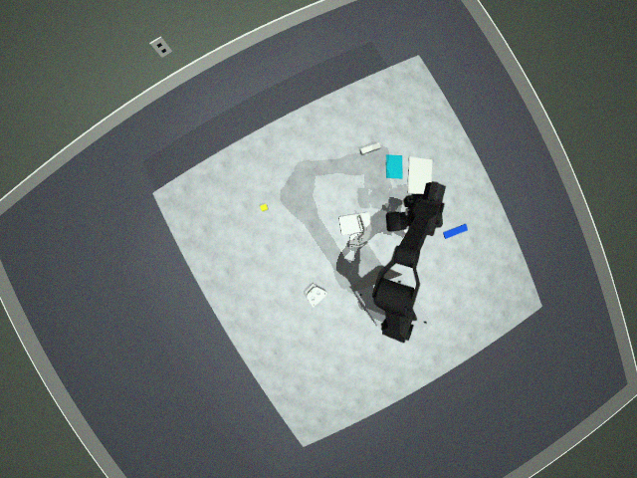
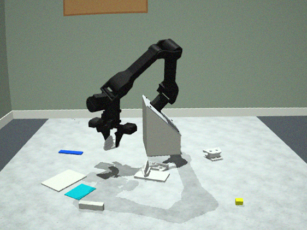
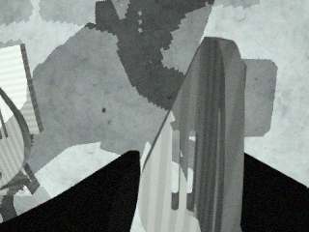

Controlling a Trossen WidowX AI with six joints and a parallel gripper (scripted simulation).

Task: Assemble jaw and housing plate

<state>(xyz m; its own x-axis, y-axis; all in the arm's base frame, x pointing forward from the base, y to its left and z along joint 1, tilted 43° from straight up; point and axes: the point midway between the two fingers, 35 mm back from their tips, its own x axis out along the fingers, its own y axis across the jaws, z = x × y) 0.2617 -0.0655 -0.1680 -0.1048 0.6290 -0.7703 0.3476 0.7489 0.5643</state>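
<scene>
the claw (image 1: 408, 213) (image 2: 112, 143) (image 3: 184, 161) is closed on a pale slotted part (image 2: 109, 143) (image 3: 156, 193), held up off the table (image 1: 288, 359) (image 2: 249, 228) left of centre in the exterior frame. in the wrist frame the part stands between the two dark fingers and fills the lower middle, its slots running lengthwise; in the top frame the arm (image 1: 419, 231) (image 2: 142, 64) hides it. which of the task's parts it is, i cannot tell. the white plate (image 1: 349, 224) (image 2: 156, 176) lies flat on the table, near the middle of the top frame and lower middle of the exterior one, with a thin upright piece (image 1: 357, 223) (image 2: 146, 168) on it and pale small parts (image 1: 356, 240) (image 2: 159, 165) at its edge; the pins and any mesh of teeth are too small to make out. a white piece with two holes (image 1: 315, 295) (image 2: 212, 153) sits well apart from it, right of centre in the exterior frame. at lower left there, a cream slab (image 1: 420, 174) (image 2: 64, 180) lies just beside a teal slab (image 1: 393, 166) (image 2: 80, 191), with a pale bar (image 1: 369, 148) (image 2: 90, 205) near them. a blue bar (image 1: 455, 230) (image 2: 70, 152) is at left, and a yellow block (image 1: 263, 207) (image 2: 239, 201) at lower right.
</scene>
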